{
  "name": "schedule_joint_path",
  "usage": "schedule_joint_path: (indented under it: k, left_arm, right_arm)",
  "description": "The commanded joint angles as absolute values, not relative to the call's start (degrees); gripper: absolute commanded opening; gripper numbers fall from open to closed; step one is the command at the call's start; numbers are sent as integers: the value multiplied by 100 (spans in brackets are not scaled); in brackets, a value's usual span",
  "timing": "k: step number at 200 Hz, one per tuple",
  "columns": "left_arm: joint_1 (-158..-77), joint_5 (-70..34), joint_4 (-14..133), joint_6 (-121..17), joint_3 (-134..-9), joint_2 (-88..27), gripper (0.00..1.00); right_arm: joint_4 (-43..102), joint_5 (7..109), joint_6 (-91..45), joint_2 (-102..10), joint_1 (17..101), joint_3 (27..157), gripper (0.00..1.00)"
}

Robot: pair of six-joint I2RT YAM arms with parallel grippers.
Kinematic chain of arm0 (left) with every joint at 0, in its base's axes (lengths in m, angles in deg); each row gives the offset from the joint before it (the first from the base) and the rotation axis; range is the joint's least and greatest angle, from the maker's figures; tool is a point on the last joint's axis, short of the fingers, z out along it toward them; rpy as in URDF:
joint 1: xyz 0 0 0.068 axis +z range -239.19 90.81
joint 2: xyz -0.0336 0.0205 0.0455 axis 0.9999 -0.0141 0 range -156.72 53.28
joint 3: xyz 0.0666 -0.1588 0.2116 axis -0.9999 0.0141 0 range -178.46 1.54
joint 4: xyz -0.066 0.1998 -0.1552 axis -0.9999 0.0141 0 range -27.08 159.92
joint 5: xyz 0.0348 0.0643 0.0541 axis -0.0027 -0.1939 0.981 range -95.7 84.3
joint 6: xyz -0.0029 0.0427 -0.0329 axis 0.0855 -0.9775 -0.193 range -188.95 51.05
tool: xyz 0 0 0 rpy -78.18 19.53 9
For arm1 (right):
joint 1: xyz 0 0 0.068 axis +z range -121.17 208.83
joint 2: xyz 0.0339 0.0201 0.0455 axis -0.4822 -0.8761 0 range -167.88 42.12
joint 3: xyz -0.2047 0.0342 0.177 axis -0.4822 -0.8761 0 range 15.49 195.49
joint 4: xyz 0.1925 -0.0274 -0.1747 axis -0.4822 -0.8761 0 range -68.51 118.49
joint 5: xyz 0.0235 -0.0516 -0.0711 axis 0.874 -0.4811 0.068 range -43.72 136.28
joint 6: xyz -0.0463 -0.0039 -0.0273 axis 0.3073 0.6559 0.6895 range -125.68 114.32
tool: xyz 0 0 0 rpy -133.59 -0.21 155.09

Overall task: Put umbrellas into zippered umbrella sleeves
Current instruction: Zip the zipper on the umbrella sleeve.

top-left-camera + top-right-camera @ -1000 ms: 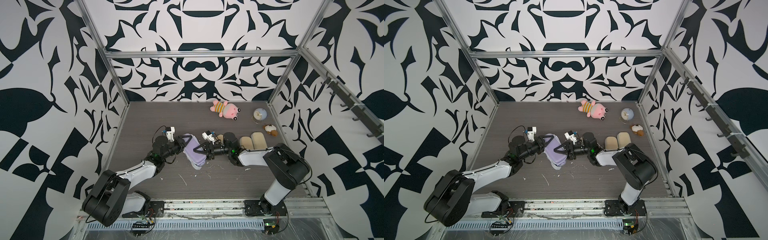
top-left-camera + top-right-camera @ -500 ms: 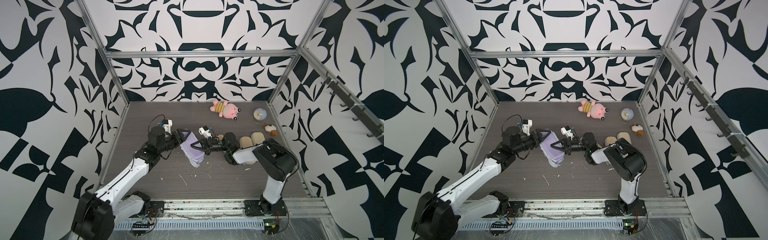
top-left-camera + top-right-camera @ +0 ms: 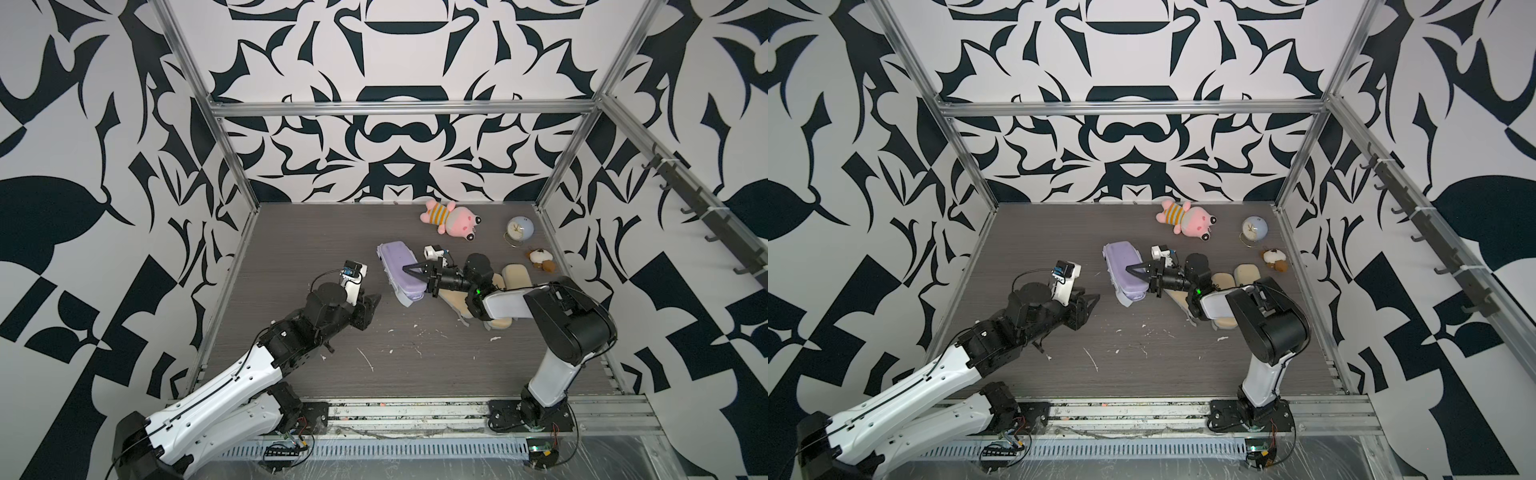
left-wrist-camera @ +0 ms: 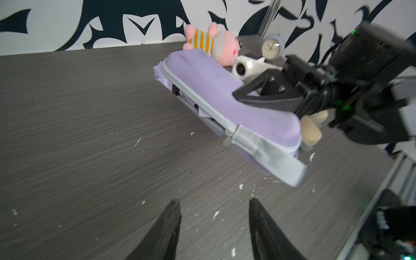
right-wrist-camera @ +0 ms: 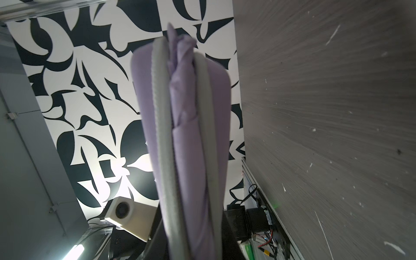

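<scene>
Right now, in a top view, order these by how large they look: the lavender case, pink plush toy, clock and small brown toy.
1. lavender case
2. pink plush toy
3. clock and small brown toy: too alike to rank

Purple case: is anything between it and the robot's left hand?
Nothing visible. Only table with tiny white scraps lies between the left hand and the purple case, which the right hand grips.

Bright even light, soft shadows; wrist views blurred, glare on the wall point(image 5: 117, 168)
</scene>
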State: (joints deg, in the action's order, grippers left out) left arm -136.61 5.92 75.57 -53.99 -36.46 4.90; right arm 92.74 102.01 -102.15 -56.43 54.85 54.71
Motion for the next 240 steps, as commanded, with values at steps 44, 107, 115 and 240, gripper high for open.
schedule_joint_path:
  k: [44,107,115,240]
  left_arm:
    - [-13687,-205,6482,-7029,-3210,626,46]
    - [-13795,-692,6398,-7132,-3414,-51,40]
    - [-13795,-677,6398,-7158,-3431,-126,39]
    - [-13797,-607,6179,-7570,-3735,-605,21]
  right_arm:
    - [7789,10574,-9014,-4636,5537,5741,0]
    - [7840,10581,-9095,-4583,5542,5780,0]
    - [7841,10589,-9102,-4574,5552,5784,0]
    - [7537,10707,-8838,-4456,5791,5791,0]
